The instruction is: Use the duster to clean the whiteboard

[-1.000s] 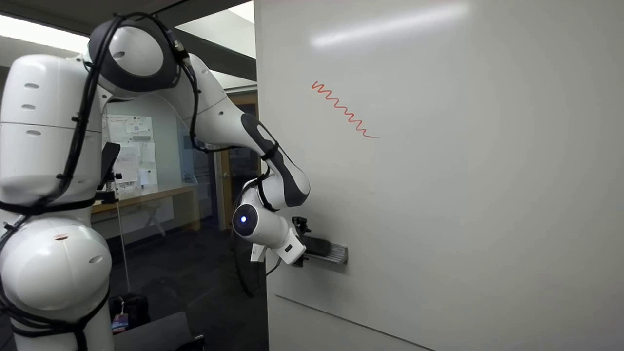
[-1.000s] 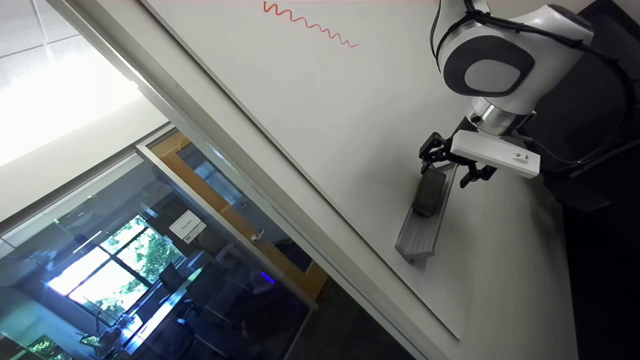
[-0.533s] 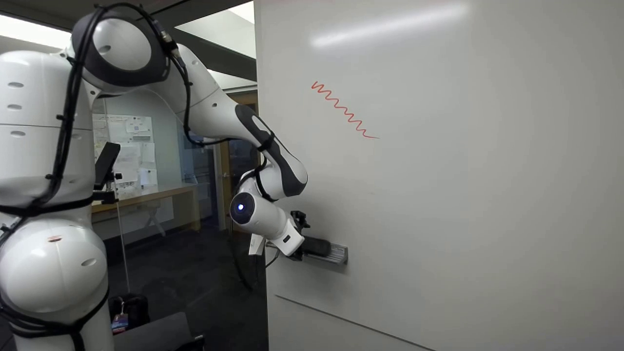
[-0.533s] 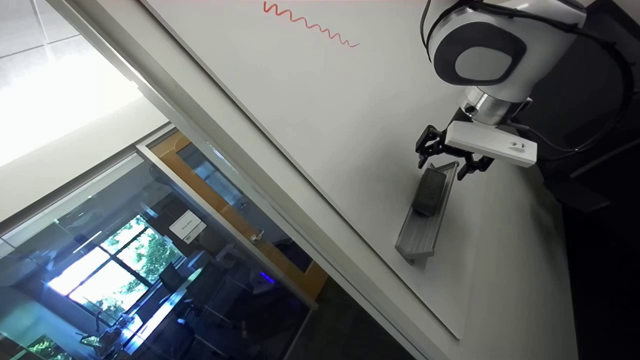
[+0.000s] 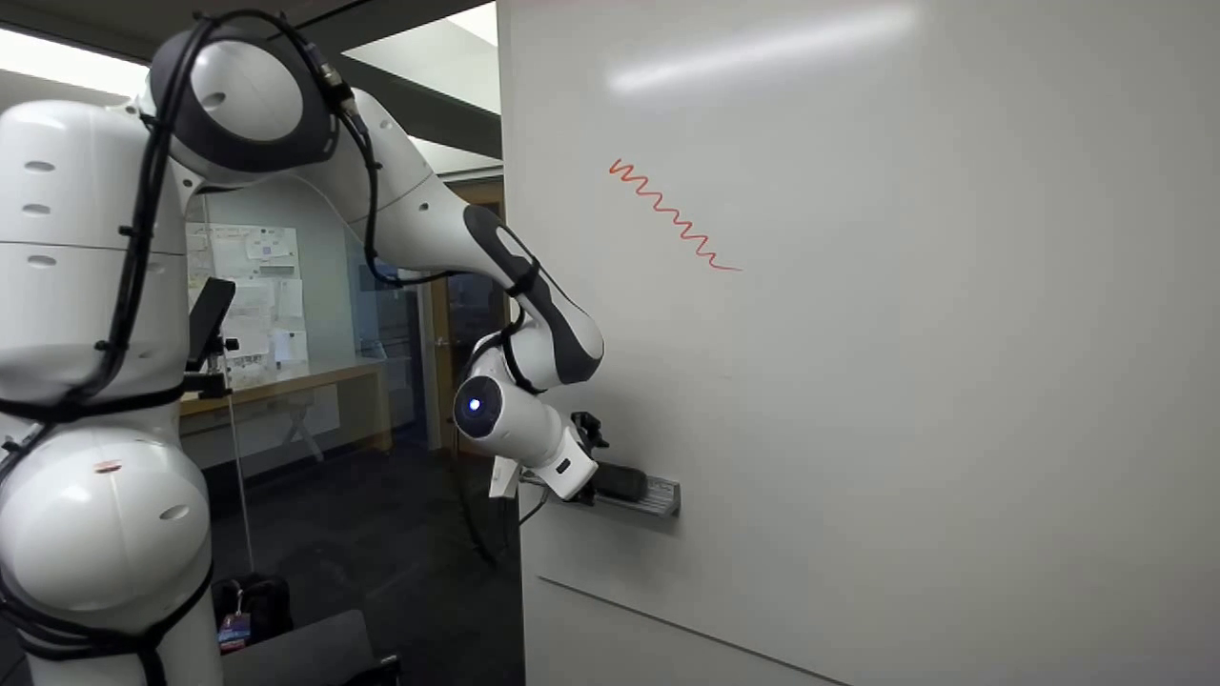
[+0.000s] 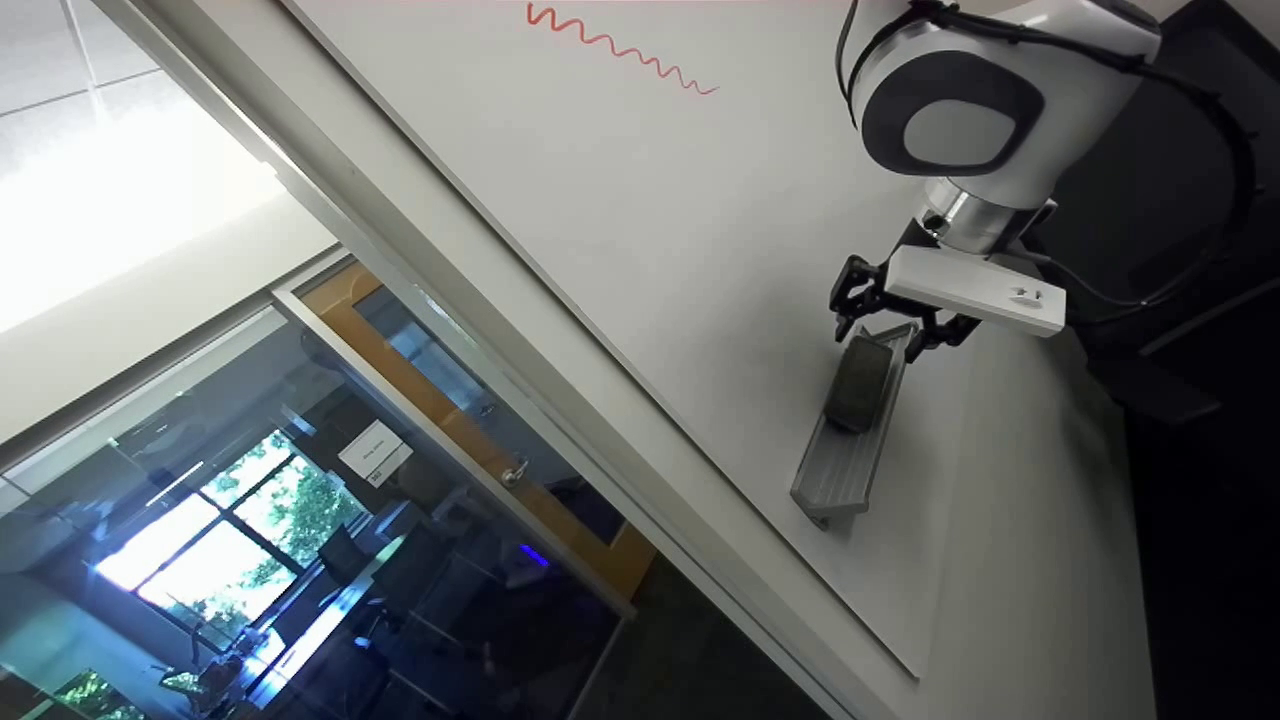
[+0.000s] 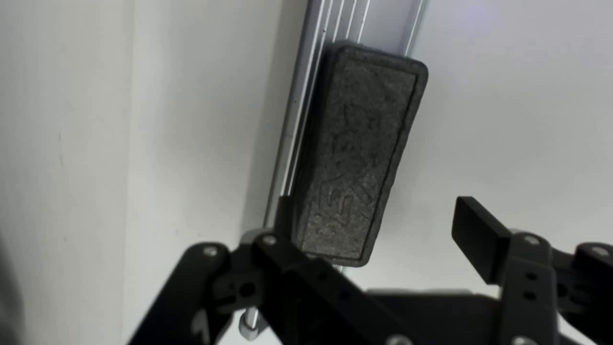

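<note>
The duster (image 7: 364, 153) is a dark grey block lying on a metal tray (image 7: 352, 21) fixed to the whiteboard (image 5: 905, 381). The duster also shows in both exterior views (image 5: 621, 481) (image 6: 858, 385). A red wavy line (image 5: 677, 217) runs across the board, and it also shows in an exterior view (image 6: 620, 48). My gripper (image 6: 878, 341) is open at the tray's near end. In the wrist view, the gripper (image 7: 383, 223) has its left finger overlapping the duster's lower left corner; contact cannot be told. The right finger stands well apart from the duster.
The tray (image 6: 838, 475) juts from the board and extends beyond the duster. The whiteboard's side edge and frame (image 6: 560, 370) run near the tray. A glass wall and wooden door (image 6: 400, 380) lie beyond. A black cable hangs beneath the wrist.
My gripper has risen a little from one second ago. The duster and the red line have not moved. The gripper stays open.
</note>
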Controlling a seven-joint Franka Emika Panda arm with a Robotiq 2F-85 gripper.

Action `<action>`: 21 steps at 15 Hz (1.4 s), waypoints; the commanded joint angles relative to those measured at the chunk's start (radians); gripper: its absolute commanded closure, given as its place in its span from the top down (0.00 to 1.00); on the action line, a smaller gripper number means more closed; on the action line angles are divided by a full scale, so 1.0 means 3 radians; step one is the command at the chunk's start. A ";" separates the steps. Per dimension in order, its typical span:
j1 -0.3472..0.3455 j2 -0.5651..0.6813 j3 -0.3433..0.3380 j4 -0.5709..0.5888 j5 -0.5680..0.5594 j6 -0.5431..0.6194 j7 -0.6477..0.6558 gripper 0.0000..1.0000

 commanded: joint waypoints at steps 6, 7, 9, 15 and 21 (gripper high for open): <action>0.0043 0.0252 0.0007 0.0249 0.0139 0.0051 -0.0007 0.84; 0.0046 0.0271 0.0006 0.0266 0.0149 0.0048 -0.0008 0.83; 0.0054 0.0297 0.0002 0.0296 0.0171 0.0045 -0.0014 0.83; 0.0059 0.0332 -0.0037 0.0359 0.0113 0.0038 0.0057 0.82; 0.0080 0.0410 -0.0027 0.0403 0.0113 0.0049 0.0057 0.82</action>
